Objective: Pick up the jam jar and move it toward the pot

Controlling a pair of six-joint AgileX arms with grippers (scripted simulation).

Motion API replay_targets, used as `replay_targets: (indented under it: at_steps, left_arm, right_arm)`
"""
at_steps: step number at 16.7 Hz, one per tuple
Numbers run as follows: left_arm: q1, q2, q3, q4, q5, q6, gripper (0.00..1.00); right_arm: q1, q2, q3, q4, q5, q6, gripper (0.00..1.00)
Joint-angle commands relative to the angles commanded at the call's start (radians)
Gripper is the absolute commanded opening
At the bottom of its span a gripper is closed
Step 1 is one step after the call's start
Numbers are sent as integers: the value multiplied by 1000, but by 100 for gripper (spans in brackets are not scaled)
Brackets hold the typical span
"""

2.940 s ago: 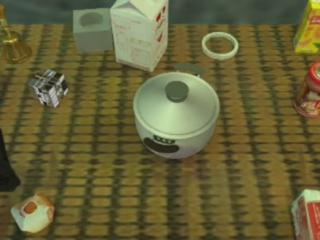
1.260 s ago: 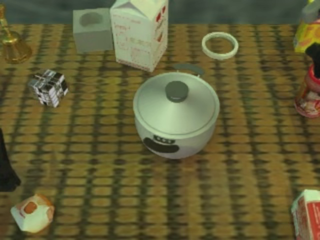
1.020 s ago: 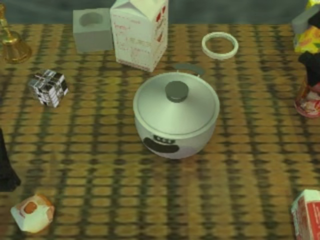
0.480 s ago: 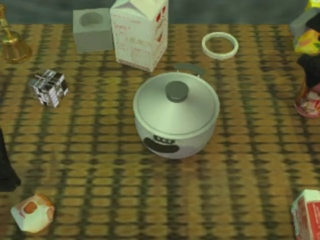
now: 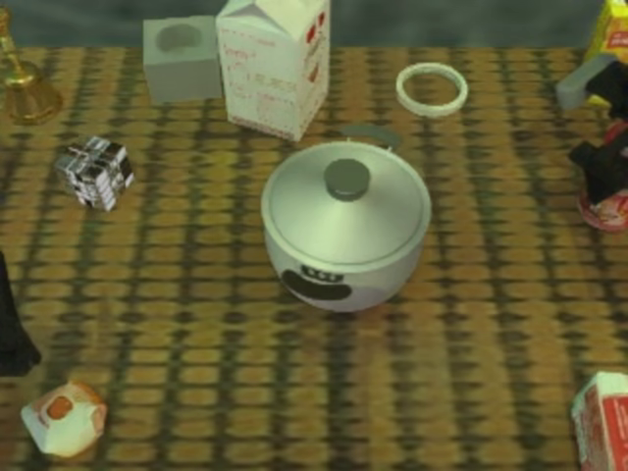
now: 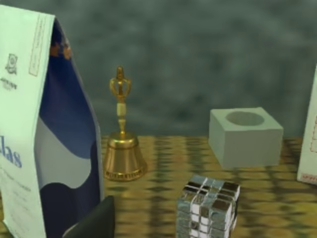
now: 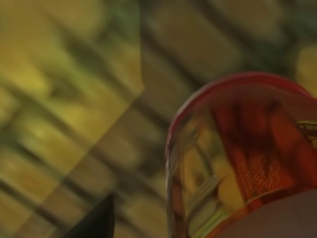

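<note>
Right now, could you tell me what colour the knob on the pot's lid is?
Dark grey, on the silver-grey pot; the top view shows it best.

The desk (image 5: 196,324) was covered in a woven yellow-brown check. The pot (image 5: 345,228) stood near its middle. Behind it at the far edge were a red-and-white carton (image 5: 275,64), a grey block with a round hollow (image 5: 182,57) just beside it, and a white ring (image 5: 432,89) to the right. A brass bell (image 5: 25,83) stood at the far left, a mirrored cube (image 5: 94,172) nearer. A small orange-and-white carton (image 5: 65,417) lay at the near left corner, a red-and-white box (image 5: 603,420) at the near right. The jam jar (image 5: 610,208) and a yellow juice carton (image 5: 613,34) stood at the right edge
</note>
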Motion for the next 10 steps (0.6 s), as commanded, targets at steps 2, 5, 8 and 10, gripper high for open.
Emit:
replay_targets:
  at_steps: [2, 5, 8, 10]
  left_arm:
    - [0, 0, 0, 0, 0, 0, 100]
    - [0, 0, 0, 0, 0, 0, 100]
    - [0, 0, 0, 0, 0, 0, 100]
    - [0, 0, 0, 0, 0, 0, 100]
  right_arm:
    - [0, 0, 0, 0, 0, 0, 100]
    - [0, 0, 0, 0, 0, 0, 77]
    - [0, 0, 0, 0, 0, 0, 55]
    - [0, 0, 0, 0, 0, 0, 40]
